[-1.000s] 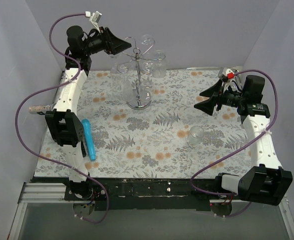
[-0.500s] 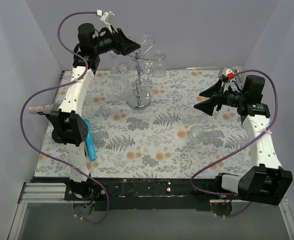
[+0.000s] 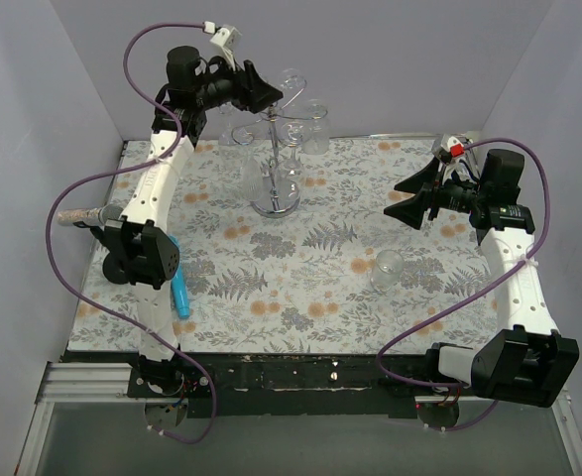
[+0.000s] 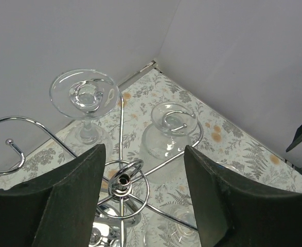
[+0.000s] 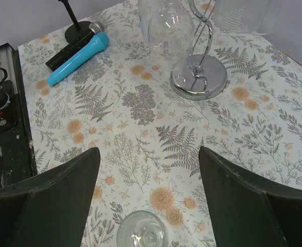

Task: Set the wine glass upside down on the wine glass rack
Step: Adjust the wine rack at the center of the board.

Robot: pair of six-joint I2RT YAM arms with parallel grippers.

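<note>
Tabletop [image 3: 300, 288]: covered in a pale cloth printed with ferns and orange flowers.
Blue microphone [image 3: 176, 288]: lies flat near the left edge, beside the left arm's lower links.
Left hand [image 3: 268, 96]: raised high at the back, fingers partly open and closing with nothing between them; the wrist view looks down between them onto the hub at the top of the rack.
Wine glass rack [image 3: 275, 205]: stands upright at the back centre on its round mirrored base, with its thin pole rising to curled wire arms.
Hung glasses [image 4: 84, 95]: at least two hang from the rack's arms upside down, feet uppermost, one to the left of the hub and one to the right.
Wine glass [image 3: 387, 268]: on the tabletop right of centre, well apart from the rack and nearer the front; untouched by either hand, and whether it stands on its foot or its rim cannot be told.
Right hand [image 3: 398, 198]: above the right side of the tabletop, fingers wide apart and empty, pointing left towards the rack; the wine glass sits just below it in the wrist view.
</note>
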